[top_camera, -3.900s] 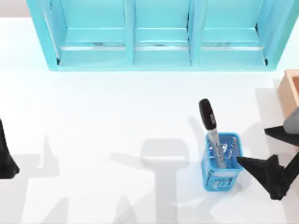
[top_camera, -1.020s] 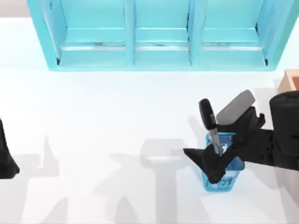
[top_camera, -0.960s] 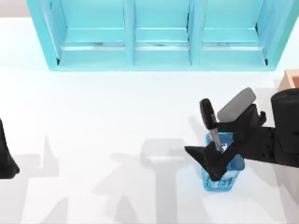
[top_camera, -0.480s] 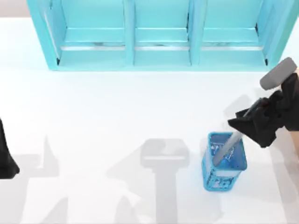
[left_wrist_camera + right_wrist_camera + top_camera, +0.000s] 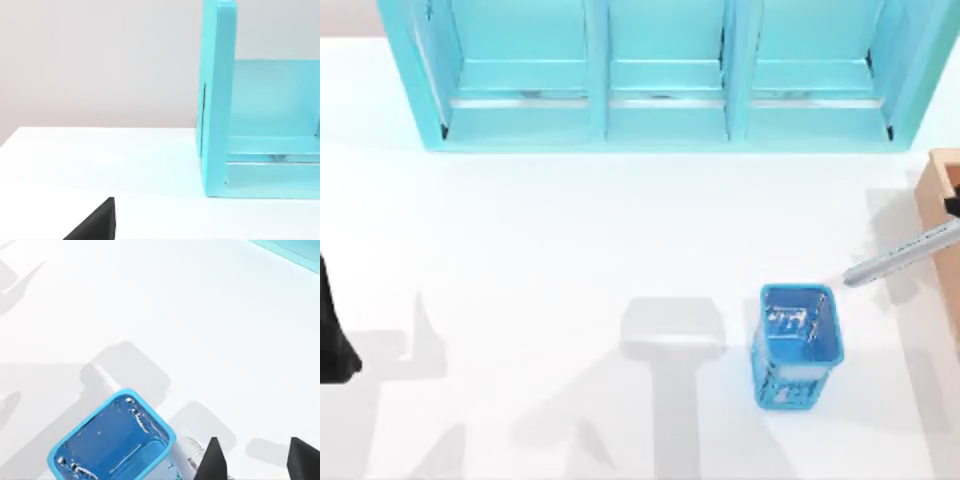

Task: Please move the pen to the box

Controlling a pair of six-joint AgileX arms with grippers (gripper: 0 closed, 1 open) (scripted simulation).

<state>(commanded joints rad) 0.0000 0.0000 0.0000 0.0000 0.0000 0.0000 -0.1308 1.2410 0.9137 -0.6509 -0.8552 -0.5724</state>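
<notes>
The pen hangs slanted in the air at the table's right side, its grey barrel pointing down-left toward the blue basket; its cap end runs past the picture's edge. A black bit of my right gripper shows there, shut on the pen, just beside the tan box. In the right wrist view my right gripper shows two black fingertips above the table, with the basket off to one side. My left gripper stays parked at the left edge.
A big light-blue shelf unit spans the back of the table, also seen as the shelf unit in the left wrist view. The basket holds nothing. White table stretches across the middle and left.
My right gripper lifted the pen out of the blue basket and carried it right and back toward the box; the arm has mostly left the top view. The left arm has not moved.
</notes>
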